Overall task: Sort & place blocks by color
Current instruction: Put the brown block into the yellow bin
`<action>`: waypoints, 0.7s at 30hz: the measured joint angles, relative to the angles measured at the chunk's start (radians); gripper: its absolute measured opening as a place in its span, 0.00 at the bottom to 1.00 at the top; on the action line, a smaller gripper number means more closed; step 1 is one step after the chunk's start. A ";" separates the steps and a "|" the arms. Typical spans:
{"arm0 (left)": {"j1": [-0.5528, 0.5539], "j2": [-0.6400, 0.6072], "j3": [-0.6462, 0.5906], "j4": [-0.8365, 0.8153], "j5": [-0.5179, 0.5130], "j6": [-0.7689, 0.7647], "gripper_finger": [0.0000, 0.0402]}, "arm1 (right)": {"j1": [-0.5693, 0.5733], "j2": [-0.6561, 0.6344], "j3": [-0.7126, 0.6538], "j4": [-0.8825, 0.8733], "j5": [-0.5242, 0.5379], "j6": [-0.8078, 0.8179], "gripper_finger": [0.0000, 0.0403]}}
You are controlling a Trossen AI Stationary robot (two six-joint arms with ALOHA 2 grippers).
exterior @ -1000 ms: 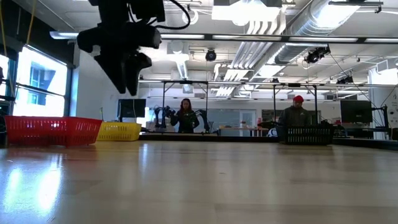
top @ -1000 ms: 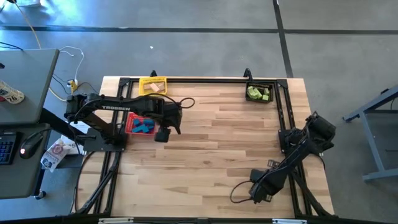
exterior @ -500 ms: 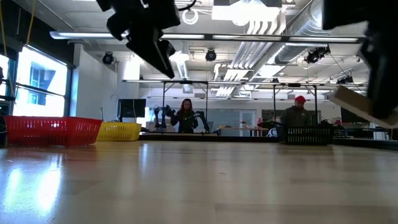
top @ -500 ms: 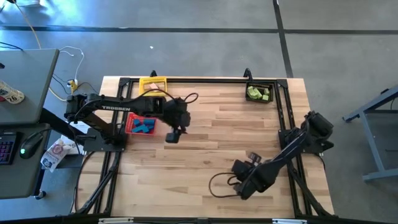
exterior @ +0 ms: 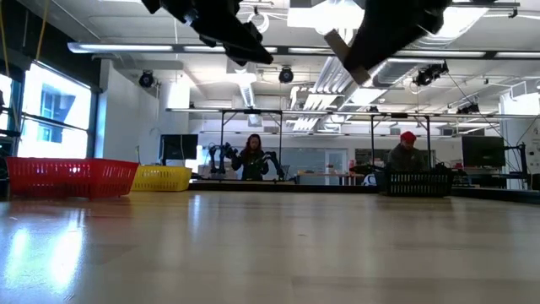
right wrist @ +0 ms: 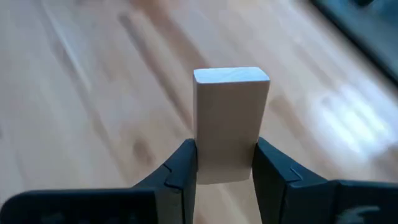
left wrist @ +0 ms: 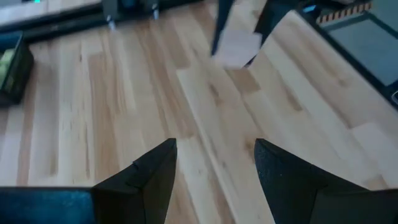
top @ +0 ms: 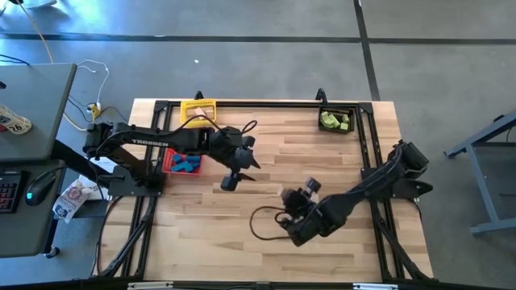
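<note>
My right gripper (right wrist: 225, 148) hangs above the middle of the table, shut on a plain tan block (right wrist: 230, 112). The high view shows this block (top: 285, 195) a little near of centre. My left gripper (left wrist: 215, 149) is open with nothing between its fingers. It hovers just right of the red basket (top: 168, 165), which holds blue blocks (top: 187, 164). The left wrist view shows the tan block (left wrist: 236, 47) farther off. Tan blocks lie in the yellow basket (top: 198, 110) and green ones in the black basket (top: 337, 121). My right gripper pinches the tan block by its two side faces, at the end nearer the wrist (right wrist: 227, 163), between its two fingers (right wrist: 185, 163). The rest of the block sticks out past the fingertips. The fingers slant downward, and the block (exterior: 339, 44) is lifted well clear of the table.
The three baskets stand along the far and left parts of the table. Black frame rails (top: 367, 145) run along the table's edges. Bare wood lies in the middle and near parts. Two people (exterior: 253, 157) stand in the room beyond the table.
My right gripper has swung from the near right corner toward the table's middle and risen, turning as it went, with the tan block in its fingers. My left gripper has drifted from over the red basket toward the table's middle and tipped up from pointing down to slanting forward.
</note>
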 joint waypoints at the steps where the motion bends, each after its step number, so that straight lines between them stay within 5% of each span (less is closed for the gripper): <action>1: -0.007 0.000 0.000 0.012 0.000 -0.001 0.50 | -0.008 0.000 0.012 0.001 0.018 -0.015 0.23; 21: -0.099 0.000 0.000 0.168 -0.023 -0.090 0.50 | -0.092 0.000 0.063 0.309 0.086 -0.379 0.23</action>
